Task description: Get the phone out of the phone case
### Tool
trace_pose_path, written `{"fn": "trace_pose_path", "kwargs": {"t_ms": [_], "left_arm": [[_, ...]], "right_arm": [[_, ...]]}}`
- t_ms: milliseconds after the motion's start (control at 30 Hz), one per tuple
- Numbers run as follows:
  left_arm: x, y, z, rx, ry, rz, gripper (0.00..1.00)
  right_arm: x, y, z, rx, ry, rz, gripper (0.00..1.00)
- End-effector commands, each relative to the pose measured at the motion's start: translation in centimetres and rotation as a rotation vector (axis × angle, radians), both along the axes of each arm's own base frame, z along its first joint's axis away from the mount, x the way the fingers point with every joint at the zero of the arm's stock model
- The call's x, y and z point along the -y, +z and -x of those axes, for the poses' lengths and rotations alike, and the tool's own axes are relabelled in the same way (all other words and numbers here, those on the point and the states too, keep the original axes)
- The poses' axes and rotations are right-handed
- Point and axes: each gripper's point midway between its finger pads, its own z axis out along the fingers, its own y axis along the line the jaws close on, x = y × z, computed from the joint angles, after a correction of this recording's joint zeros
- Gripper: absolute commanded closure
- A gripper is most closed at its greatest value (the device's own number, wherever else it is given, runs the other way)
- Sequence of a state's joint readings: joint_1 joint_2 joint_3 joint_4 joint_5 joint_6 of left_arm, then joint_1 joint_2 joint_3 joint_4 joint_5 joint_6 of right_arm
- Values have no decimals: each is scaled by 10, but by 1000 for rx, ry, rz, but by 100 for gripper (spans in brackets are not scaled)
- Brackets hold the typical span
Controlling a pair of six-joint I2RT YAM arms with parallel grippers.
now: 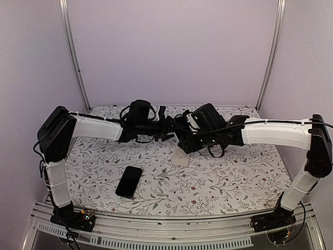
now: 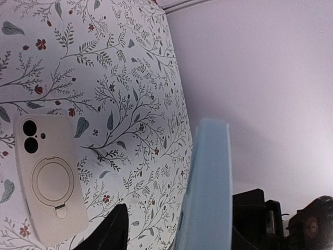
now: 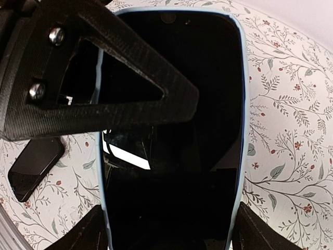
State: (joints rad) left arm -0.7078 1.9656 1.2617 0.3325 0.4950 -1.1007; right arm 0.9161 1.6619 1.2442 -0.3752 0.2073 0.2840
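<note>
A phone with a black screen (image 3: pixel 171 104) sits in a light blue case (image 3: pixel 240 94). My right gripper (image 3: pixel 171 234) is shut on its two long sides and holds it in the air above the table's middle. My left gripper (image 2: pixel 171 229) meets it there. One of its fingers (image 3: pixel 119 88) lies across the upper left of the screen. In the left wrist view the blue case (image 2: pixel 208 182) shows edge-on between the left fingers, with a gap to the dark finger (image 2: pixel 112 229). In the top view both grippers (image 1: pixel 174 130) meet mid-table and hide the phone.
A bare black phone (image 1: pixel 129 181) lies face up on the floral tablecloth near the front left, also seen in the right wrist view (image 3: pixel 34 166). A cream case with a ring stand (image 2: pixel 49 177) lies on the cloth below the grippers (image 1: pixel 181 158). Pale walls enclose the table.
</note>
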Motion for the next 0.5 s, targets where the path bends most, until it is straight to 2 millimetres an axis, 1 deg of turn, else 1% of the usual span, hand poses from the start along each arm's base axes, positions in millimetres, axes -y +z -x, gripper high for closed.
{"fn": "trace_pose_path", "kwargs": {"t_ms": [0, 133, 200, 267, 467], "left_arm": [[-10, 11, -15, 27, 28, 28, 50], [-14, 13, -19, 31, 36, 35, 50], [-14, 15, -20, 35, 37, 40, 53], [-14, 16, -20, 36, 38, 41, 58], [-14, 13, -20, 33, 32, 40, 79]], "right_arm": [[-7, 20, -7, 75, 16, -26, 80], [-8, 17, -3, 66, 39, -22, 79], [-7, 14, -3, 61, 39, -15, 79], [-7, 12, -3, 57, 39, -11, 79], [-6, 10, -3, 59, 38, -3, 78]]}}
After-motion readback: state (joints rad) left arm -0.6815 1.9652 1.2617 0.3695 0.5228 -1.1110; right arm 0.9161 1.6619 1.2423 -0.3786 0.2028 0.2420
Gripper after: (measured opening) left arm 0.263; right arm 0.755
